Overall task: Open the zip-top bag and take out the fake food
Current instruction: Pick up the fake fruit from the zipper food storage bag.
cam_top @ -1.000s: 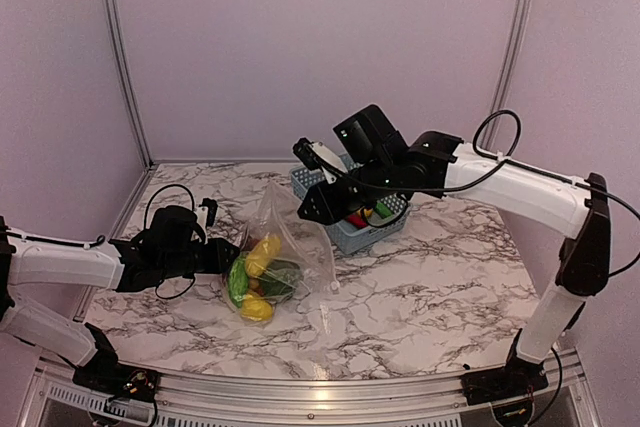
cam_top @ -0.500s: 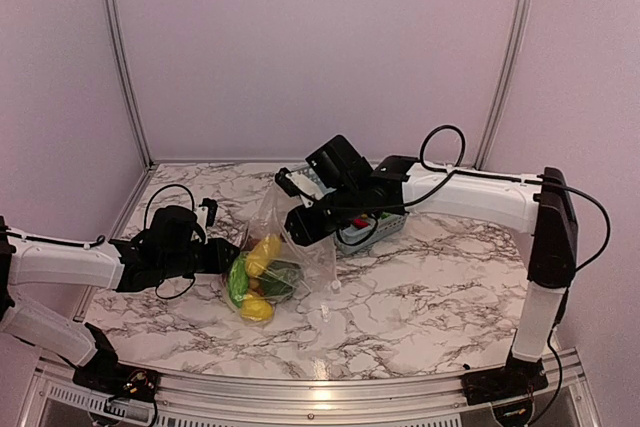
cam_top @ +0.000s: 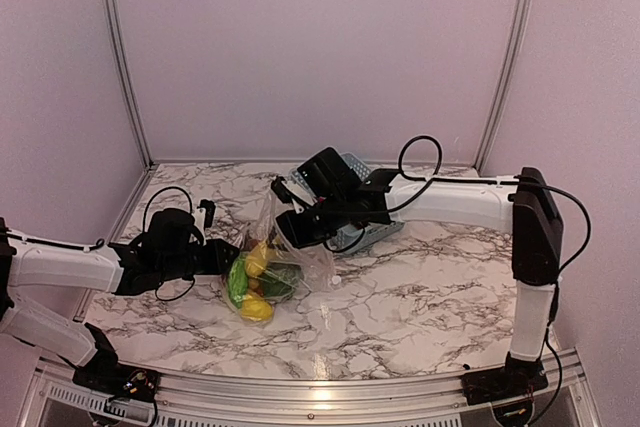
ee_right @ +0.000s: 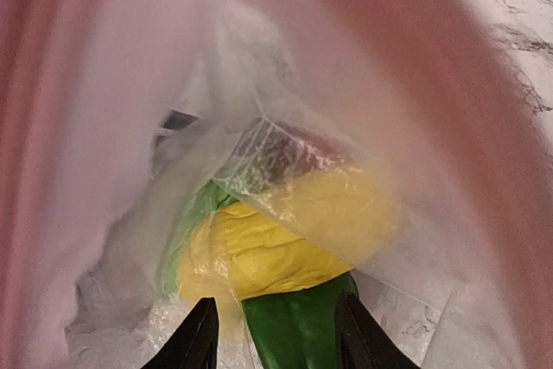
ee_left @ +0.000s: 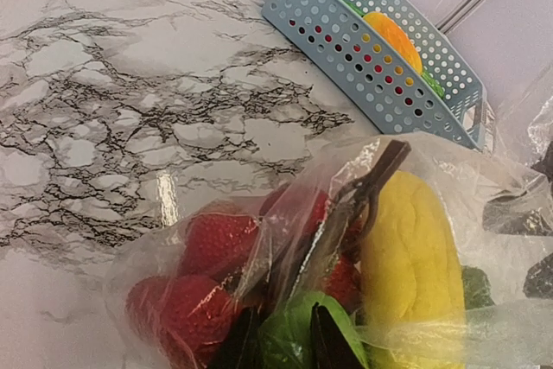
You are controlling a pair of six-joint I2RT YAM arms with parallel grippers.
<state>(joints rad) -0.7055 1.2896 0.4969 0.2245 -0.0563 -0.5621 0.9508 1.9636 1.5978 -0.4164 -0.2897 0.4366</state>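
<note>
inside the zip-top bag (cam_top: 312, 259) (clear) sits fake food (cam_top: 260, 275).

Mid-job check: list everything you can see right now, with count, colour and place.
zip-top bag: one, clear, left-centre of the table
fake food: at least two yellow, two green, two red pieces, inside the bag
basket: one, blue-grey, back of the table
orange piece: one, inside the basket
table: one, white marble pattern
left tool: black, shut on the bag's left end
right tool: black, open, at the bag's mouth
</note>
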